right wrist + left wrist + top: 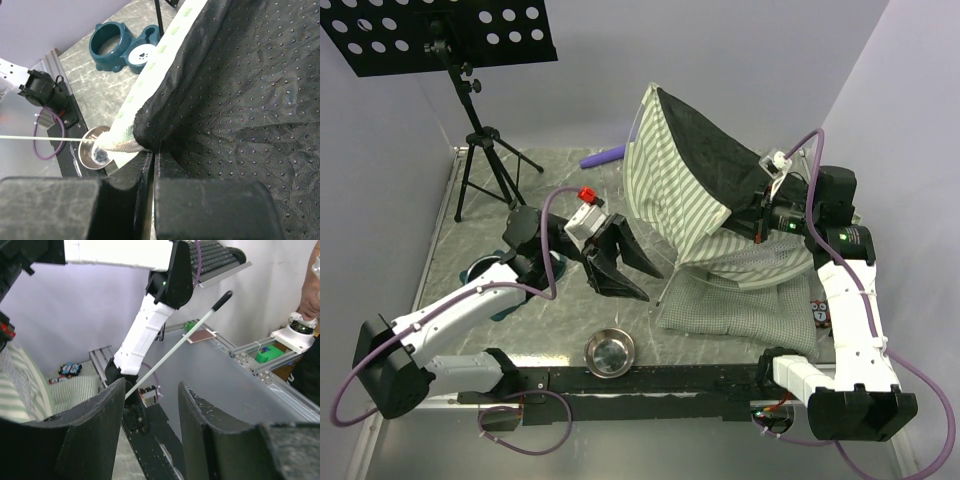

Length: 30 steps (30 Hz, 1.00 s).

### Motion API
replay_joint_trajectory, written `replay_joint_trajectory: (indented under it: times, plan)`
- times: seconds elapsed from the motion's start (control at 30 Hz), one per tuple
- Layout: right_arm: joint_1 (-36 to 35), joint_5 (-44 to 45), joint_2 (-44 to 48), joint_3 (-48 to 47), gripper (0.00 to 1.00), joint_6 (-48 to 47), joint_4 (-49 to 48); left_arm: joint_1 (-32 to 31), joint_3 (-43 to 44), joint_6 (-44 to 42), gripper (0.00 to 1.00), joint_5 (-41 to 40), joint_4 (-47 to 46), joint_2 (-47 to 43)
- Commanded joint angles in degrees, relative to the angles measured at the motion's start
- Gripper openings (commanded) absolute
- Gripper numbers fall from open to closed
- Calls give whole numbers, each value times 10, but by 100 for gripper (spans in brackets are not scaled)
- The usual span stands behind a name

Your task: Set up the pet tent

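right gripper [153, 162]: clamped on pet tent [680, 185] hem | left gripper [151, 405]: part open, empty, thin pole [190, 335] past it | tent: centre-right, half-raised over cushion mat [735, 305] | progress: seemingly partway, poles and shaping left

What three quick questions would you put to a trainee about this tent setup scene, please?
1. True or false: the left gripper is shut.
2. The right gripper pinches: A a cup; B the pet tent's fabric edge; C nothing.
3. What lies on the table just ahead of the arm bases, in the top view?
Key: 1 false, its fingers stand apart; 2 B; 3 the steel bowl.
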<state>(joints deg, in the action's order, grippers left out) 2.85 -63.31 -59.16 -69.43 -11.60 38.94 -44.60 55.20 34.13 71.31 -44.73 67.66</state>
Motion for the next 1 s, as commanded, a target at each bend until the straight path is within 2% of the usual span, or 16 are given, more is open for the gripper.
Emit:
replay_joint_trajectory:
  times: [0.0,0.3,0.47,0.73,0.87,0.9,0.97]
  plan:
    - [-7,-5,19,-5,0,20,-40,-18,4,46,51,0,-127,2]
    - [-14,-4,17,-6,0,15,-36,-62,2,16,51,-17,-147,2]
    - [-14,-6,28,6,0,19,-46,-76,12,-8,45,-35,-119,13]
    - [-18,-6,36,18,0,25,-57,-80,20,-15,22,-42,-99,24]
    - [-22,-5,33,13,0,25,-60,-80,18,0,1,-57,-93,27]
    - [-25,-6,31,10,0,28,-62,-80,23,1,1,-67,-78,29]
    - [-25,-7,30,4,0,44,-76,-80,46,-24,1,-77,35,35]
